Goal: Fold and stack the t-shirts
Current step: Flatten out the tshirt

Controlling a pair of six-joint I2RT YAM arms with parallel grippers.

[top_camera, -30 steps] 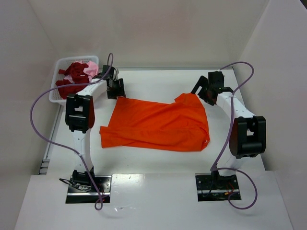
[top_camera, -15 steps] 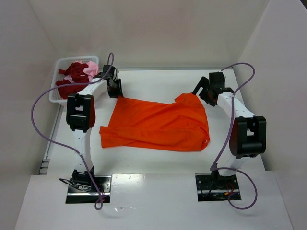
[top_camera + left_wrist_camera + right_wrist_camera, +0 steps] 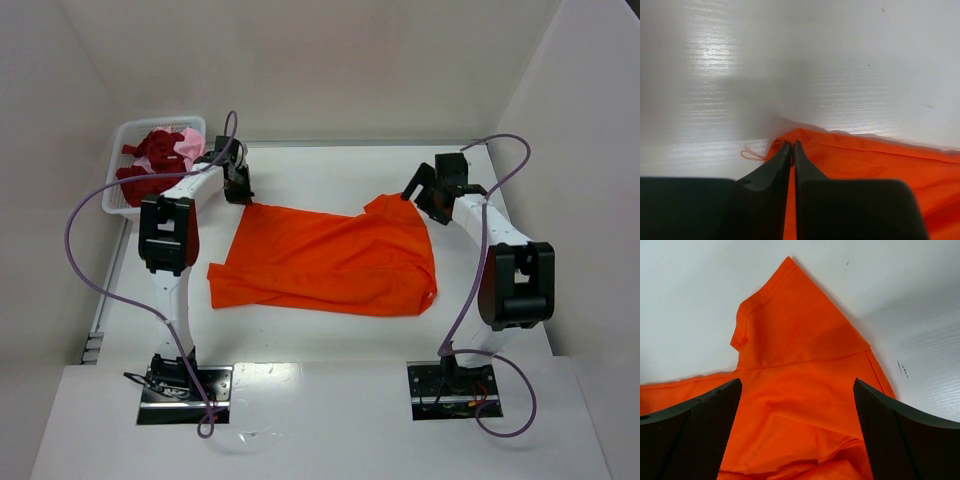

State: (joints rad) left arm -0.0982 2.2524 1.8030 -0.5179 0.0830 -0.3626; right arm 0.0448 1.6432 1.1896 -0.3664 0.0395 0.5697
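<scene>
Whereas it stood spread a second ago, the left claw (image 3: pixel 792 144) now pinches a corner of the orange t-shirt (image 3: pixel 865 165); the right claw (image 3: pixel 797 384) stays spread.

White table (image 3: pixel 330 170), orange t-shirt (image 3: pixel 330 262) spread flat, white basket (image 3: pixel 165 120) at far-left corner

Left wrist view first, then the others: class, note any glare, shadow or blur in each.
Left wrist: glare streaks the table, a soft shadow falls beyond the orange t-shirt, and the left pincer is a blurred dark mass. Right wrist: even light, cloth sharp, shadow on the right. Top external: crisp, mild glare at the table's near edge.
</scene>
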